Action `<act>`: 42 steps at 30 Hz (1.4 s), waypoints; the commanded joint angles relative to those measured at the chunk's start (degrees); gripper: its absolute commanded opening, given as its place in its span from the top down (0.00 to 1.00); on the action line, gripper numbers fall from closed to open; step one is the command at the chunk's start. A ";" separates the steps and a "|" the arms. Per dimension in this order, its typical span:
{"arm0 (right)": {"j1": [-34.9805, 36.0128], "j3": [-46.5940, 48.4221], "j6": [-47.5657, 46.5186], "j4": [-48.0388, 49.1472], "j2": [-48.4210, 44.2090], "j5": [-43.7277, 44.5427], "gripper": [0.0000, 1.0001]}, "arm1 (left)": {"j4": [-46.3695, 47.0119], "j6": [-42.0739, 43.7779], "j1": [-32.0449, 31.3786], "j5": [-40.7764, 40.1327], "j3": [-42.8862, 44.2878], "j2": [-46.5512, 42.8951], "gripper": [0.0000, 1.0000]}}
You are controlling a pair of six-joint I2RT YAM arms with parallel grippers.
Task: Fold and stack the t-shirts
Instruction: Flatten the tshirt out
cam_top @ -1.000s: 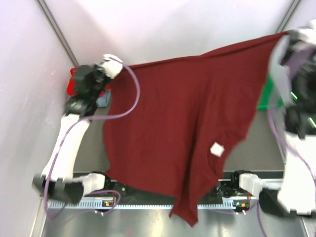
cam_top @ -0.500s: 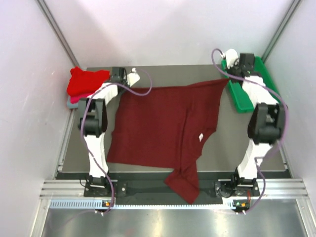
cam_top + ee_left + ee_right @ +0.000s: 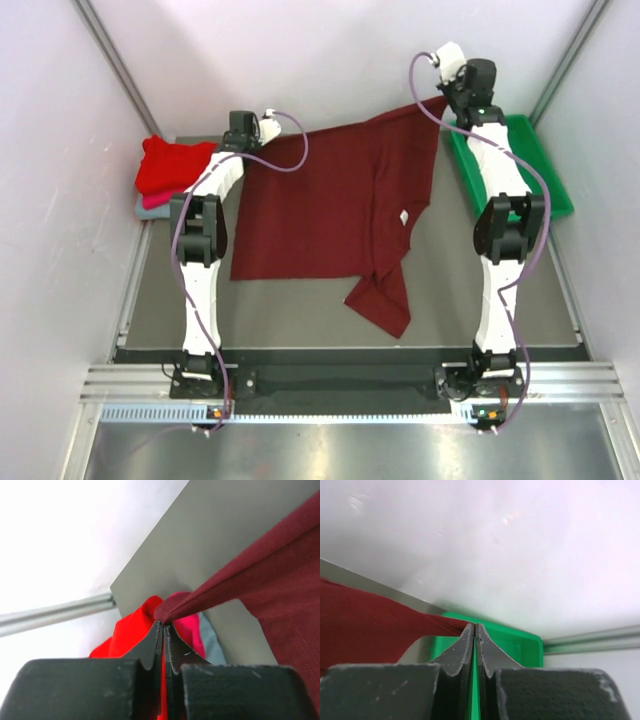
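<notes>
Quick count: four t-shirts total. One dark maroon shirt [image 3: 330,200] is spread out, and three folded ones are piled at its left corner: one bright red shirt [image 3: 172,165], one pink shirt [image 3: 187,632] and one grey-blue shirt [image 3: 212,645]. One green tray [image 3: 545,185] sits by the maroon shirt's right corner. Two pincers, the left pincer [image 3: 163,625] and the right pincer [image 3: 475,626]. One counter [image 3: 300,310].

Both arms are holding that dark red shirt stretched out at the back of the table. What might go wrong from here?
The left end effector and right end effector each pinch only a thin edge of the maroon shirt, so the taut cloth might slip free. Its near part lies bunched on the table, which may leave creases. The left pinch sits right by the folded red shirt and could disturb it.
</notes>
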 commanded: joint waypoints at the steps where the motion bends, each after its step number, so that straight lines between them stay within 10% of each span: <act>1: 1.18 2.82 3.04 2.16 -2.91 3.49 1.00 | 2.99 -1.59 0.95 -5.48 0.44 -4.14 1.00; 18: 0.04 -15.27 25.99 -11.64 -48.88 -7.58 1.00 | -13.16 -26.72 -0.55 19.47 4.11 -37.02 1.00; 26: -0.13 -23.47 23.10 -16.89 -70.51 -7.15 1.00 | -21.16 -26.66 -4.15 17.29 1.93 -53.72 1.00; 35: 0.04 -4.16 24.15 -36.67 -78.61 -2.41 1.00 | -29.26 -22.53 -5.21 13.36 6.06 -67.70 1.00; 42: 1.62 4.49 19.32 -30.99 -74.40 5.94 1.00 | -23.47 -18.67 -5.21 11.67 6.15 -68.24 1.00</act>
